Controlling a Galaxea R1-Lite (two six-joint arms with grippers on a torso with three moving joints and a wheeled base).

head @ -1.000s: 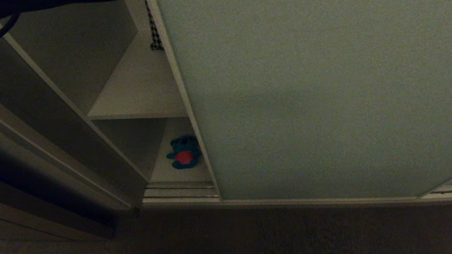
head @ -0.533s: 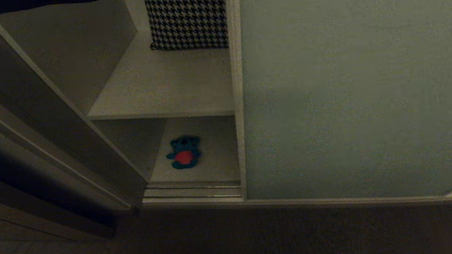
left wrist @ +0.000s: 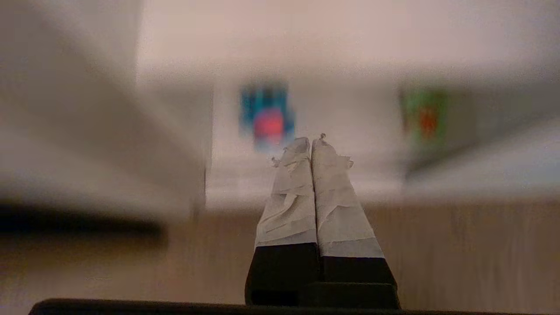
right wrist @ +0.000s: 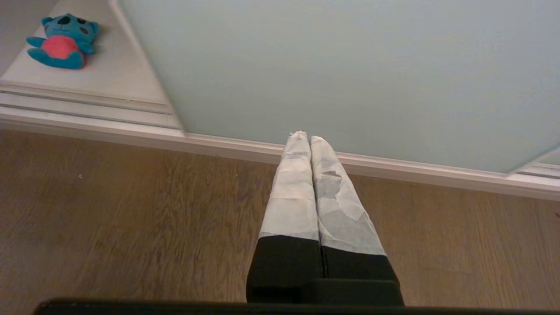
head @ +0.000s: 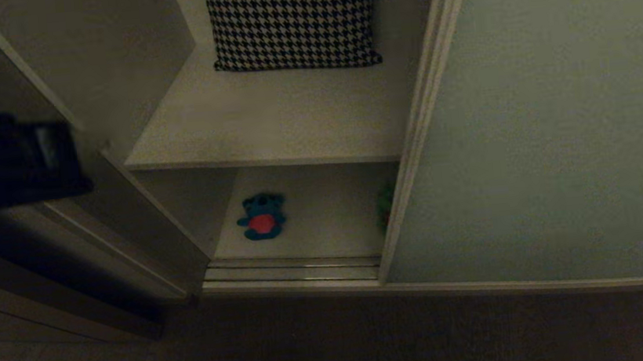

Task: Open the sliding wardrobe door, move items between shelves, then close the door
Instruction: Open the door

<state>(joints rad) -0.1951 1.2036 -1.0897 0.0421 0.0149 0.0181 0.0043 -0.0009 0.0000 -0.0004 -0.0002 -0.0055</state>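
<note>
A dim room with a brown wood-plank floor (right wrist: 131, 227) fills the lower part of the head view, and above it stands an opened wardrobe. The tall pale grey-green sliding wardrobe door (head: 555, 125), edged by a thin beige frame, covers the right half of that view, its left edge slanting from the upper centre down to the double floor track (head: 291, 267). A dimly lit pale side panel (head: 73, 272) runs diagonally across the left.

In the open bay, a plain white upper shelf (head: 270, 121) carries a black-and-white houndstooth pillow (head: 293, 20) standing upright against the back, at the top centre of the frame. On the white lower shelf (head: 325, 221) lies the small blue plush toy with a red belly (head: 261, 216), left of centre and face up. The green plush frog (head: 385, 207) shows only as a sliver at the door's edge, mostly hidden behind the frame; in the left wrist view it appears blurred at the upper right (left wrist: 424, 116), well apart from the blue toy (left wrist: 267, 116).

The left claw (left wrist: 310, 142) is closed and empty, its white-wrapped fingers pressed together and pointing toward the lower shelf; its dark arm shows at the left edge of the head view. The right claw (right wrist: 305, 136) is likewise closed and empty, held high over the floor in front of the door's bottom rail.
</note>
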